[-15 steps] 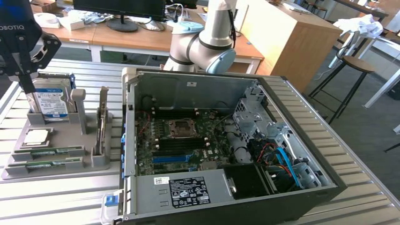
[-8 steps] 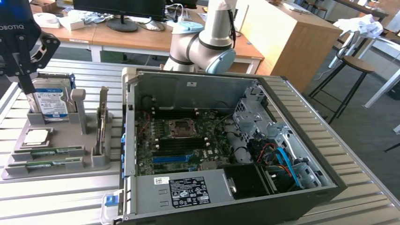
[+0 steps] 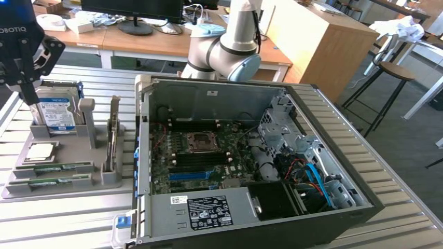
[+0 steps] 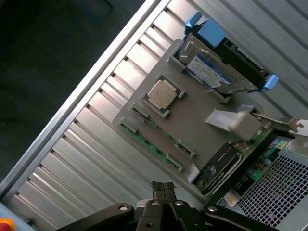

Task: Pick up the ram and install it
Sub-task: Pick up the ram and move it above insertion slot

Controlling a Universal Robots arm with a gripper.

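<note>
1. The ram (image 3: 64,167) stands on its long edge in a narrow slot at the front of a grey tray (image 3: 66,192), with a second green stick (image 3: 50,181) in the slot beside it. Nothing is holding it.
2. In the same tray, the processor (image 3: 40,151) sits just behind the sticks, the hard drive (image 3: 57,115) stands at the back, and an upright card (image 3: 113,137) stands on the side nearest the computer case (image 3: 207,101).
3. The gripper (image 3: 32,101) hangs over the back of the tray near the hard drive, apart from the ram. The wrist view shows the jaws clenched on nothing, pads pressed together above the tray.
4. The tray and the open case stand side by side on a slatted metal desk (image 3: 62,223). The case lies on the exterior view's right, with its board (image 3: 201,155) deep inside.
5. Risks, as I judge them:
   - Clenched jaws cannot straddle the stick — they would knock it or press on it.
   - The stick is thin and sunk in its slot, so little edge is free to grasp and it may slip or tilt.
   - The two sticks look alike and lie close, so a slightly off approach could catch both or jam between them.
   - The board's slots sit low between the case walls — a crooked stick could bind or seat only halfway.
</note>
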